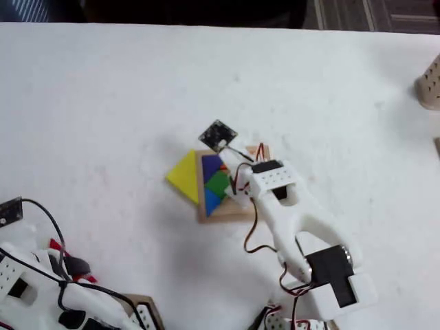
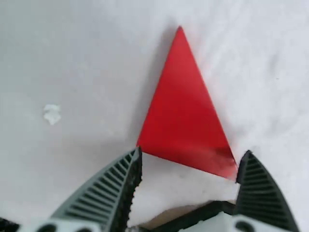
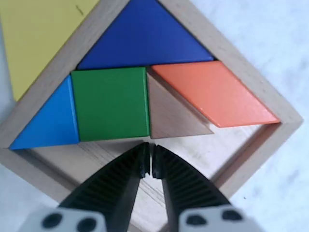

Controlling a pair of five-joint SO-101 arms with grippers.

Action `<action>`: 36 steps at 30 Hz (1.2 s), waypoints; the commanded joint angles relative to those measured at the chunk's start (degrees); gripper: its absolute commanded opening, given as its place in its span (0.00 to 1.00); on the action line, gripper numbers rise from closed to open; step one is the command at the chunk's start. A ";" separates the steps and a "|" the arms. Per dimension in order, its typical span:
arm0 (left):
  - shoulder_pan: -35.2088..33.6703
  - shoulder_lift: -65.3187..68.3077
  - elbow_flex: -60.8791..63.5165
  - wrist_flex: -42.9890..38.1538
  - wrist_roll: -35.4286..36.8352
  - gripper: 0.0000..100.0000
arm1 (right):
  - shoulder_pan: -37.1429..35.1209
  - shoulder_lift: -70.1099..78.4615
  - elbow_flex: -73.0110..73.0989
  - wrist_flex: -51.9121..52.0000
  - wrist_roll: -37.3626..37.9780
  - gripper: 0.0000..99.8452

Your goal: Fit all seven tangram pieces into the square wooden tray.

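The square wooden tray (image 3: 251, 140) holds a dark blue triangle (image 3: 145, 36), a green square (image 3: 110, 104), a light blue triangle (image 3: 48, 121), an orange parallelogram (image 3: 212, 94) and a small wood-coloured triangle (image 3: 171, 113). A yellow triangle (image 1: 184, 175) lies against the tray's (image 1: 220, 216) left rim, outside it. My right gripper (image 3: 150, 157) is shut and holds nothing, its tips over the bare tray floor just below the green square. On the white table lies a red triangle (image 2: 183, 111). My left gripper (image 2: 192, 155) stands open at its short edge, one finger near each corner.
The right arm (image 1: 302, 227) stretches from the near right edge over the tray. The left arm (image 1: 41, 289) sits at the near left corner. A pegged wooden object (image 1: 430, 86) stands at the far right edge. White table surrounds the tray.
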 commanded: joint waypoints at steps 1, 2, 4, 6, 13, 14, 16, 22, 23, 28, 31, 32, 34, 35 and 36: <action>-1.19 -0.75 -0.79 -2.46 4.40 0.34 | -1.19 0.04 -1.41 0.92 0.88 0.02; -1.27 0.40 -1.23 -3.25 5.54 0.35 | -1.19 0.04 -1.41 0.92 0.88 0.02; -1.01 4.70 -2.73 -3.52 6.07 0.36 | -1.19 0.04 -1.41 0.92 0.88 0.02; -1.01 10.07 -4.66 -3.78 5.98 0.37 | -1.19 0.04 -1.41 0.92 0.88 0.02; -0.92 24.13 -10.20 -5.80 5.80 0.36 | -1.19 0.04 -1.41 0.92 0.88 0.02; -0.92 25.10 -10.46 -6.42 5.80 0.36 | -1.19 0.04 -1.41 0.92 0.88 0.02; -0.84 26.07 -10.55 -6.95 5.80 0.36 | -1.19 0.04 -1.41 0.92 0.88 0.02; 4.53 26.33 -10.55 -7.03 5.89 0.24 | -1.19 0.04 -1.41 1.01 0.88 0.02; 5.85 26.33 -10.55 -6.86 6.24 0.21 | -1.10 0.04 -1.41 1.01 0.88 0.02; 10.42 25.98 -10.64 -7.03 6.42 0.15 | -0.92 -0.04 -1.41 1.80 0.88 0.02; 11.82 25.98 -11.08 -7.03 6.51 0.15 | -0.84 -0.04 -1.41 1.80 0.88 0.02; 12.35 25.98 -11.34 -7.03 6.59 0.15 | -0.84 -0.04 -1.41 1.80 0.88 0.02; 13.85 25.98 -12.57 -6.77 9.05 0.15 | -0.84 -0.04 -1.41 1.80 0.88 0.02; 14.81 25.98 -13.19 -6.68 10.81 0.15 | -0.84 -0.04 -1.41 1.80 0.88 0.02; 15.87 25.98 -13.89 -6.59 12.66 0.15 | -0.84 -0.04 -1.41 1.80 0.88 0.02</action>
